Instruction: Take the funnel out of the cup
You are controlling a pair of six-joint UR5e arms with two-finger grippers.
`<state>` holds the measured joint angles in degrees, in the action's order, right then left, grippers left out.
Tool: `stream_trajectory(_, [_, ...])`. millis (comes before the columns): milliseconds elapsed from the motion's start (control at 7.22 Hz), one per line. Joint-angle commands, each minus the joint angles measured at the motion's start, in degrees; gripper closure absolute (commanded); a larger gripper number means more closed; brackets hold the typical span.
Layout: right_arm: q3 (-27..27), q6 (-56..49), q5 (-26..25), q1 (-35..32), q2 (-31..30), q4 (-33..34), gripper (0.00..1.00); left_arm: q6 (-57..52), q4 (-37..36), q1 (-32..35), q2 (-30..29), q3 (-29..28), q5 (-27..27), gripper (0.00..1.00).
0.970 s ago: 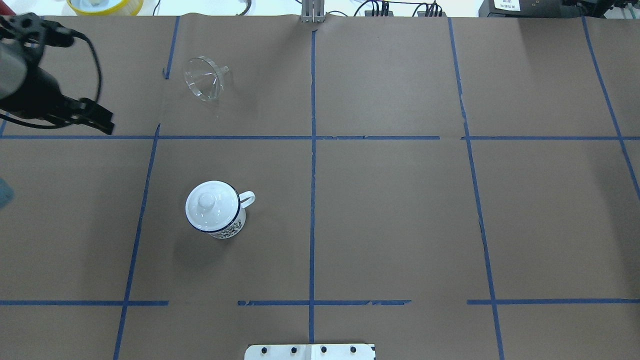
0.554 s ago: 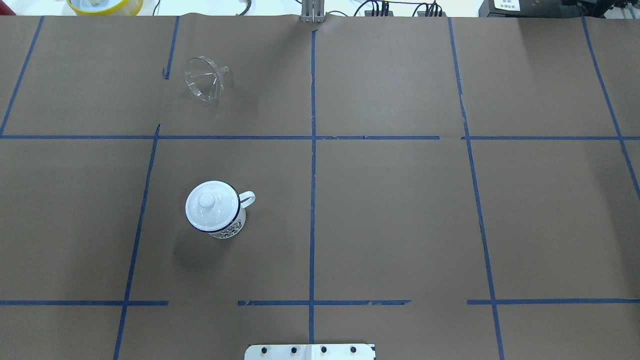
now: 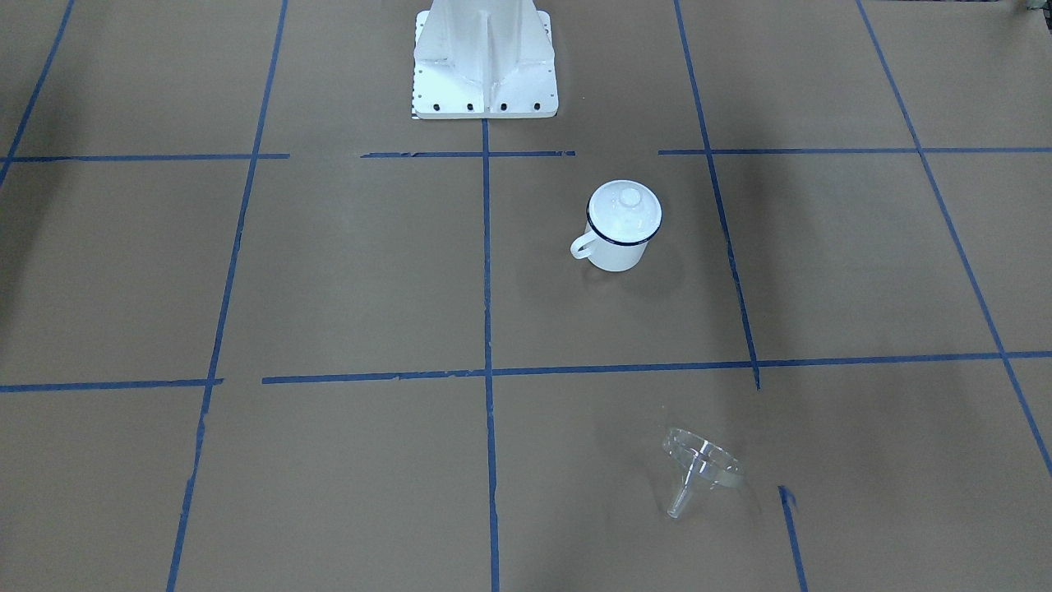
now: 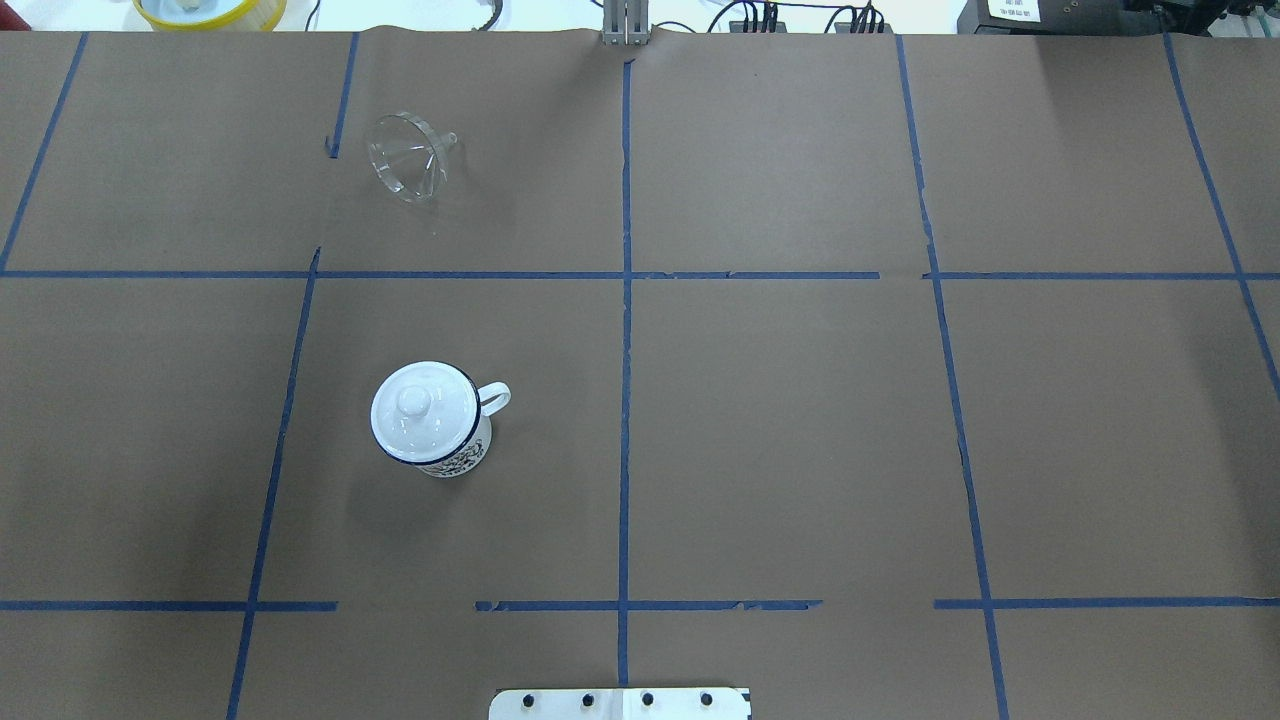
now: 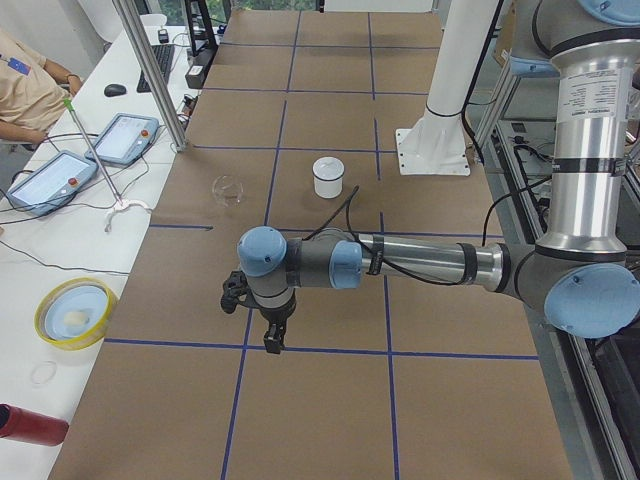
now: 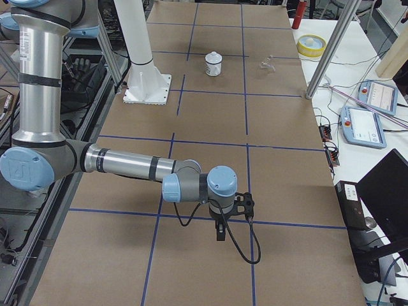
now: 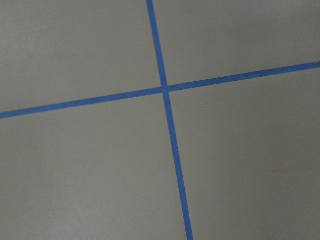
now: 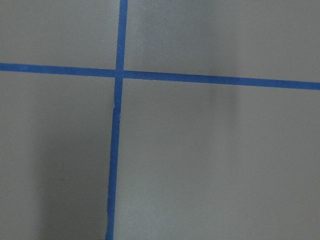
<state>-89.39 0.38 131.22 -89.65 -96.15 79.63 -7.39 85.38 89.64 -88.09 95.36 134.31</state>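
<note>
The clear plastic funnel (image 4: pixel 408 160) lies on its side on the brown table, far left, apart from the cup; it also shows in the front view (image 3: pixel 701 469). The white enamel cup (image 4: pixel 452 462) with a dark blue rim stands upright nearer the robot, a white knobbed lid (image 4: pixel 422 410) on top, its handle (image 4: pixel 495 397) toward the table's middle. My left gripper (image 5: pixel 275 335) shows only in the left side view, far from both, pointing down over the table. My right gripper (image 6: pixel 220 231) shows in the right side view. I cannot tell whether either is open or shut.
The white robot base (image 3: pixel 485 57) stands at the table's near-middle edge. A yellow bowl (image 5: pixel 75 312), a red can (image 5: pixel 30 425), two tablets (image 5: pixel 125 138) and a metal pole (image 5: pixel 150 75) are on the side bench, with an operator beside them.
The left arm, at the overhead view's left edge one second ago, has left that view. Funnel and cup have not moved.
</note>
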Motion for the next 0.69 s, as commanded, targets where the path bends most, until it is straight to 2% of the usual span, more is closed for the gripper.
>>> stream_trajectory(0, [-0.09,0.06,0.00,0.00,0.00,0.00,0.00,0.01,-0.13,0.45,0.20,-0.52,0.60,0.00])
stream_trajectory(554, [0.00,-0.03,0.00,0.00,0.00,0.00,0.00,-0.26,0.05,0.45,0.47,0.18,0.35,0.00])
